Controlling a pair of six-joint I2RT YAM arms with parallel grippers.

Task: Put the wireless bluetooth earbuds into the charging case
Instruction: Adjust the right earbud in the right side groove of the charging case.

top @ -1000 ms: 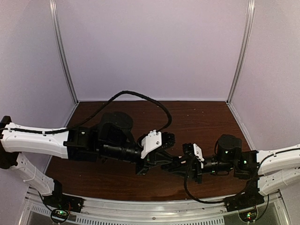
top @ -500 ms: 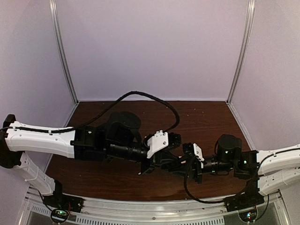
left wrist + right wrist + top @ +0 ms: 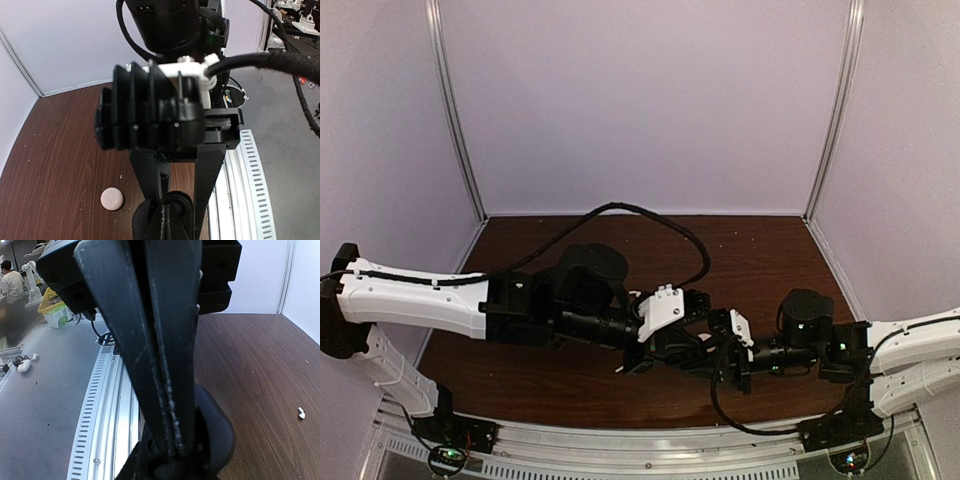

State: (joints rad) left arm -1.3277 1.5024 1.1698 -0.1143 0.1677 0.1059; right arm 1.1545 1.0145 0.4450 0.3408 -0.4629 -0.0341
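Observation:
Both arms meet at the table's near middle. My right gripper (image 3: 712, 358) (image 3: 175, 465) is shut on a black rounded charging case (image 3: 217, 432) (image 3: 142, 220), held well above the wood. My left gripper (image 3: 691, 344) (image 3: 174, 210) is shut. Its two fingers (image 3: 150, 340) press together and reach down into the case's opening. I cannot see whether anything sits between their tips. A tiny white piece (image 3: 301, 413) lies on the table to the left of the case. The black earbuds are hidden.
A small round white case (image 3: 112, 198) lies on the brown table (image 3: 760, 250) beside the arms. The metal rail (image 3: 105, 405) runs along the near edge right by the case. White walls close in the back and both sides.
The left arm has slid to the right, bringing its fingers up to the case in the right gripper, and its jaws have closed. The right arm has held still.

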